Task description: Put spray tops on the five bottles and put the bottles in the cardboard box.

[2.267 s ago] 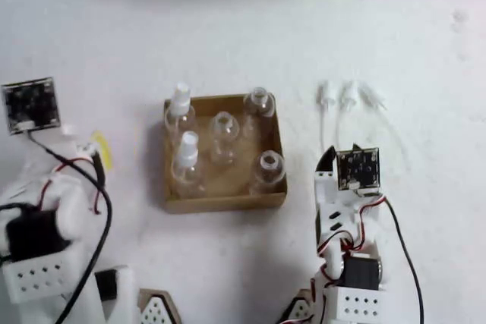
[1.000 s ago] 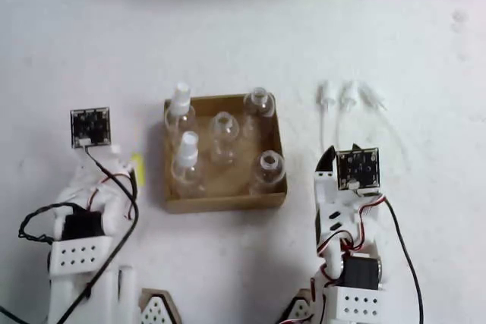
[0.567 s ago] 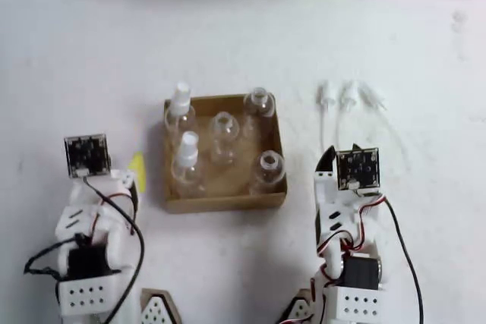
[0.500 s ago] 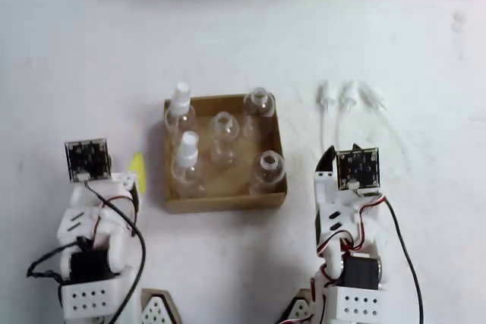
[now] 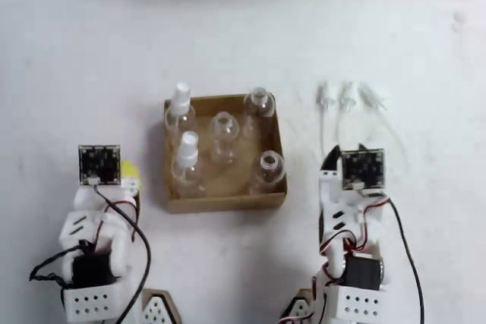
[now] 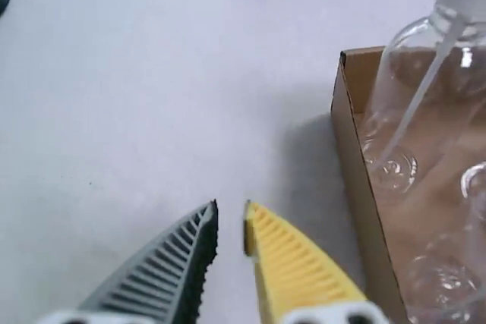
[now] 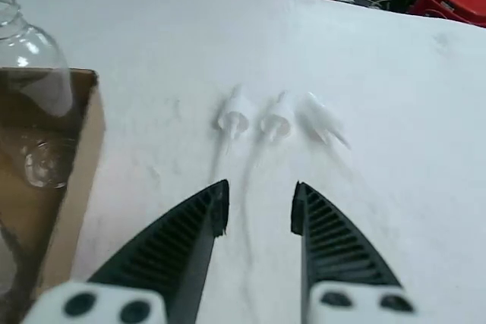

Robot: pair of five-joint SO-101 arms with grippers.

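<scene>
Right wrist view: right gripper [image 7: 258,206] jaws part-open, empty, three loose spray tops [image 7: 277,122] just ahead. Left gripper [image 6: 229,221] jaws a crack apart, empty, cardboard box [image 6: 355,172] beside the yellow one. Five bottles [image 5: 224,133] boxed, two capped, three to go.

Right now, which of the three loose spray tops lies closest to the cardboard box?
The spray top at the end of the row facing the cardboard box; the other two lie beyond it.

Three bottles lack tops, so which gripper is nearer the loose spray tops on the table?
Right. The right gripper sits just short of the spray tops; the left gripper is on the far side of the cardboard box.
</scene>
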